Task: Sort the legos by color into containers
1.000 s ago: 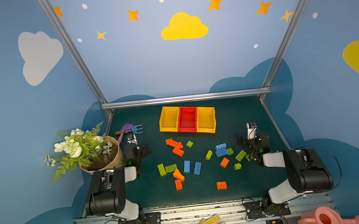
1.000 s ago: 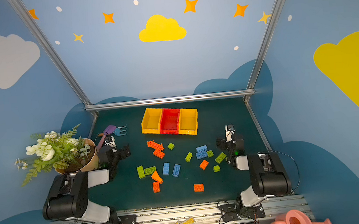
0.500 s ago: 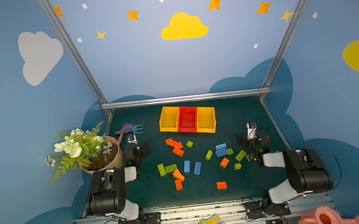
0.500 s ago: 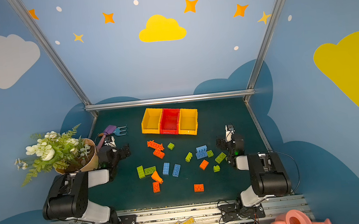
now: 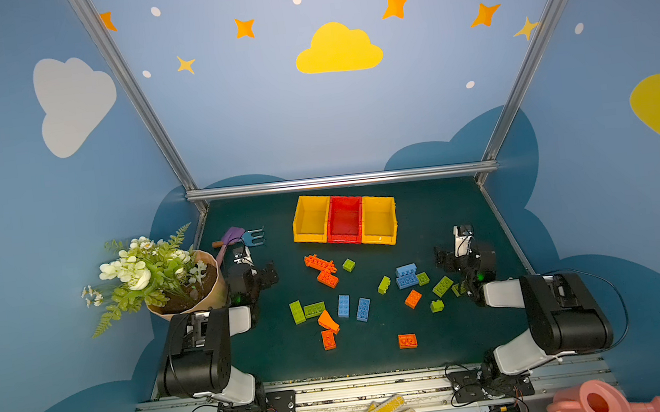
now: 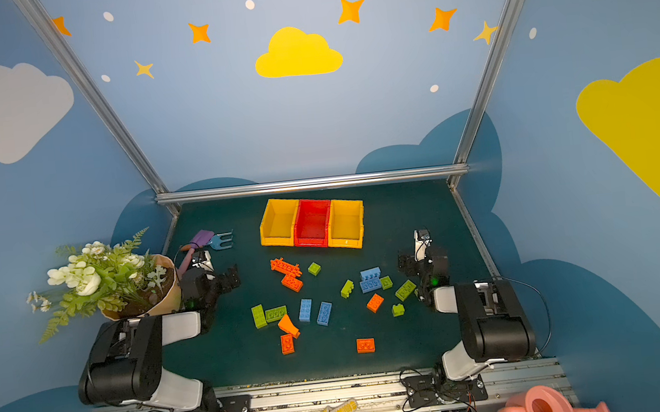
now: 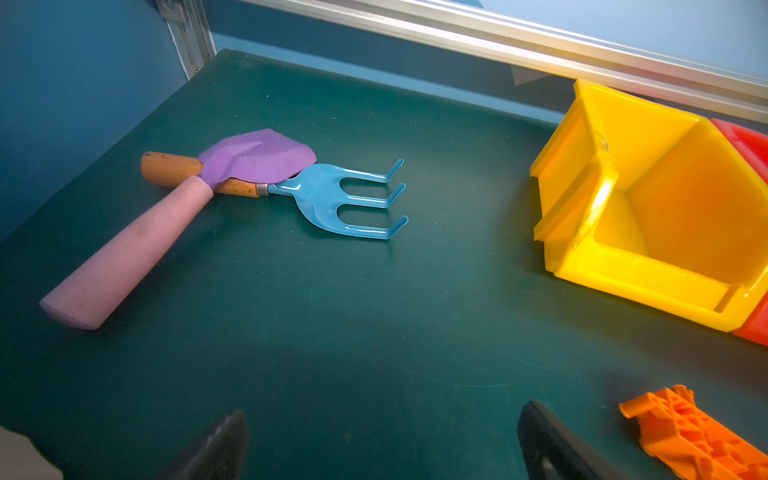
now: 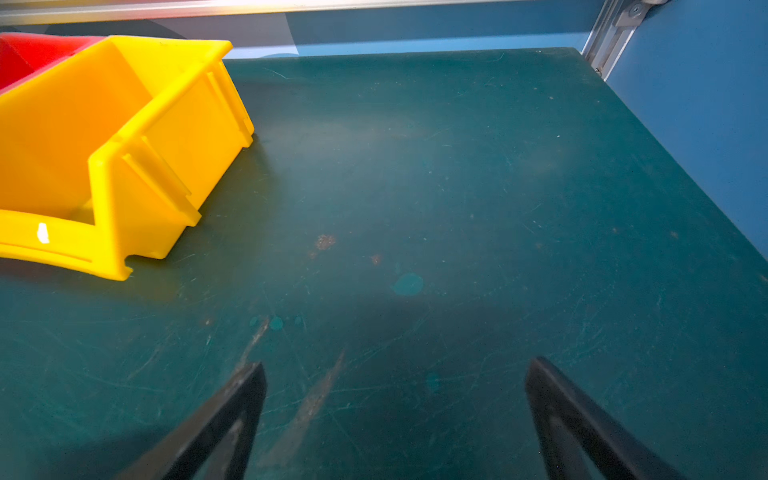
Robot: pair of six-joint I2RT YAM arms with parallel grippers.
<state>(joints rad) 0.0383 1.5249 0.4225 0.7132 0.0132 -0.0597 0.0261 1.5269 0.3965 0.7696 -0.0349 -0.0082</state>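
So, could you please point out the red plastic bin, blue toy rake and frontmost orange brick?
Red plastic bin (image 5: 344, 222): in a top view, inner floor.
Blue toy rake (image 7: 320, 199): left wrist view, head.
Frontmost orange brick (image 5: 407, 341): in a top view, studded top.

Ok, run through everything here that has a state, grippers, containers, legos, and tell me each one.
left gripper: open, empty.
right gripper: open, empty.
red container: empty.
yellow containers: both empty.
legos: all loose on the mat, none sorted.
purple trowel: lying flat over the blue rake's handle.
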